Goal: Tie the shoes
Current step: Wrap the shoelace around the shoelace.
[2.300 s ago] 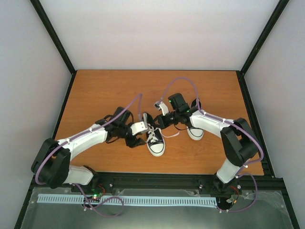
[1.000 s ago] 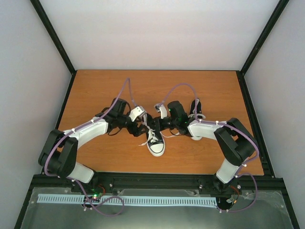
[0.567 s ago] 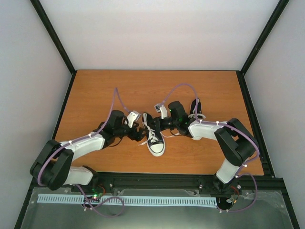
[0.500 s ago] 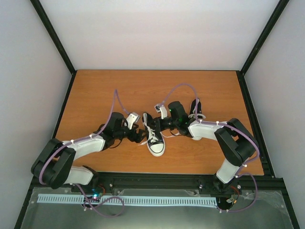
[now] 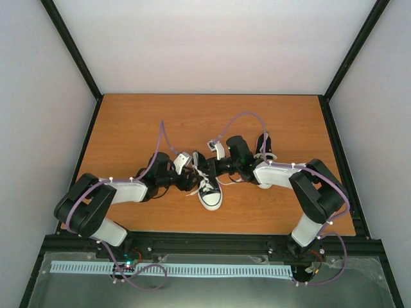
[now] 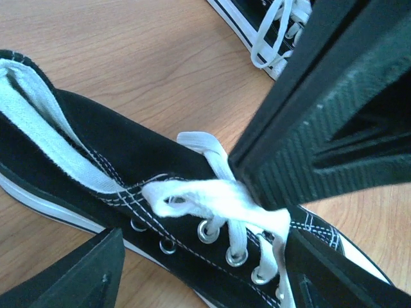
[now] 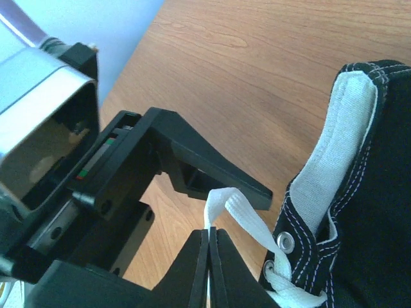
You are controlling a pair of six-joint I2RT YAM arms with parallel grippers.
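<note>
One black sneaker [image 5: 210, 191] with a white toe cap lies mid-table, toe toward the arms. My right gripper [image 7: 210, 239] is shut on a white lace [image 7: 239, 210] that rises from the top eyelets of the shoe [image 7: 366, 212]. My left gripper [image 6: 212, 215] is open and straddles the shoe's upper. One finger [image 6: 83, 276] is on the sole side. The other finger [image 6: 334, 122] sits against the bunched lace loop [image 6: 205, 196]. The second shoe [image 6: 260, 22] lies just beyond, mostly under my right arm in the top view.
The wooden table [image 5: 128, 128] is bounded by black frame posts and white walls. My left gripper's finger [image 7: 205, 167] stands close in front of my right gripper. Purple cables arch above both wrists.
My left arm has swung lower and brought its gripper down onto the shoe's lacing. Its jaws have widened a little. The right gripper has kept still, holding the lace.
</note>
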